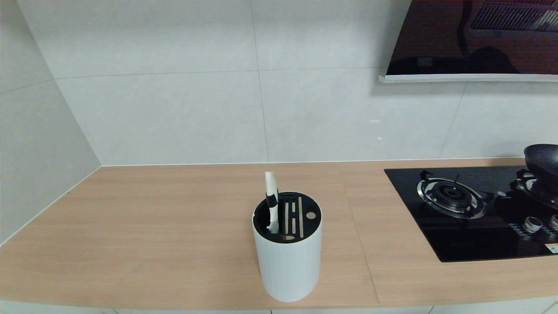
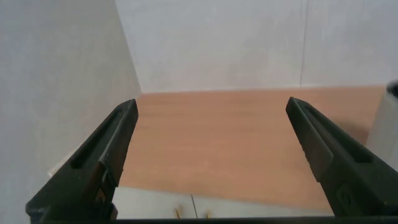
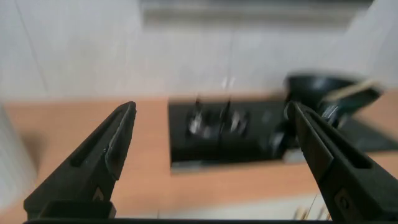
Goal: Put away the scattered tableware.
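A white cylindrical utensil holder (image 1: 288,253) with a black slotted top stands near the front edge of the wooden countertop (image 1: 165,226). One white utensil with a black band (image 1: 271,199) stands upright in its left opening. My left gripper (image 2: 211,121) is open with nothing between its fingers, held off the counter's front edge and facing the corner of the counter; the holder's side (image 2: 387,124) shows at that view's edge. My right gripper (image 3: 211,124) is open and bare too, facing the stove (image 3: 230,134) from in front of the counter.
A black gas hob (image 1: 475,209) with two burners and knobs fills the counter's right end, with a dark wok (image 1: 542,161) on the far right burner. A range hood (image 1: 471,39) hangs above. Tiled walls close the back and left.
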`<state>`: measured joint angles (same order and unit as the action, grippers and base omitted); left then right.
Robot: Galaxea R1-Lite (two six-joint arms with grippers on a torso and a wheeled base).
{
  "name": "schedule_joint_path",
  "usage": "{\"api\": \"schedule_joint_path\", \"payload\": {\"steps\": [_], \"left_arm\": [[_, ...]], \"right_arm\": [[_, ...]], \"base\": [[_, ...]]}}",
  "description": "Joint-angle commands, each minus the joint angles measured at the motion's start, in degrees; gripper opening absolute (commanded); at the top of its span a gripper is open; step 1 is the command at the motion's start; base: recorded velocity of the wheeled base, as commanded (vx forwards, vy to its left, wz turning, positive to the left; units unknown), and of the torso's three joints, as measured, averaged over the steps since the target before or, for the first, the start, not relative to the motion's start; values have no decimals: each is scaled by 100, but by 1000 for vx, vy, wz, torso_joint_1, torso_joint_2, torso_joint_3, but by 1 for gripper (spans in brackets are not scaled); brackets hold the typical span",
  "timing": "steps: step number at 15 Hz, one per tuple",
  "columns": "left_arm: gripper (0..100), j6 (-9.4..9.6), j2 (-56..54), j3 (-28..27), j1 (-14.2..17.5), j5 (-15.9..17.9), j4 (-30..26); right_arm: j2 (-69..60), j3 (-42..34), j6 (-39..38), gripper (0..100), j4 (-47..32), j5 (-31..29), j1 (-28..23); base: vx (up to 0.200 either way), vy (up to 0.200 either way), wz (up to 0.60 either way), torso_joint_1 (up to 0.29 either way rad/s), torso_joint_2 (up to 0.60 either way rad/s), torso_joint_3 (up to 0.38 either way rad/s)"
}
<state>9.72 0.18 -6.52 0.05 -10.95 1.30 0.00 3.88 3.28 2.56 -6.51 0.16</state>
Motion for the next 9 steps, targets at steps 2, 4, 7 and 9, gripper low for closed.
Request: {"api": "schedule_joint_path", "payload": {"steps": [2,4,7,9], "left_arm": [[100,-242,-18,652,4,181,160],[100,-576,-18,652,4,646,133],[100,-787,8,643,-14,1086,-166],[100,-840,-9,643,-14,1086,-139]], "right_arm": [[0,-388,-205,100,52,62,2],[0,-388,-187,100,52,159,2],[9,-379,-187,100,-274,713,2],[9,-379,-240,100,-247,721,2]], "base": [[0,0,0,0,0,0],[0,0,0,0,0,0],[0,0,0,0,0,0],[0,0,0,0,0,0]]}}
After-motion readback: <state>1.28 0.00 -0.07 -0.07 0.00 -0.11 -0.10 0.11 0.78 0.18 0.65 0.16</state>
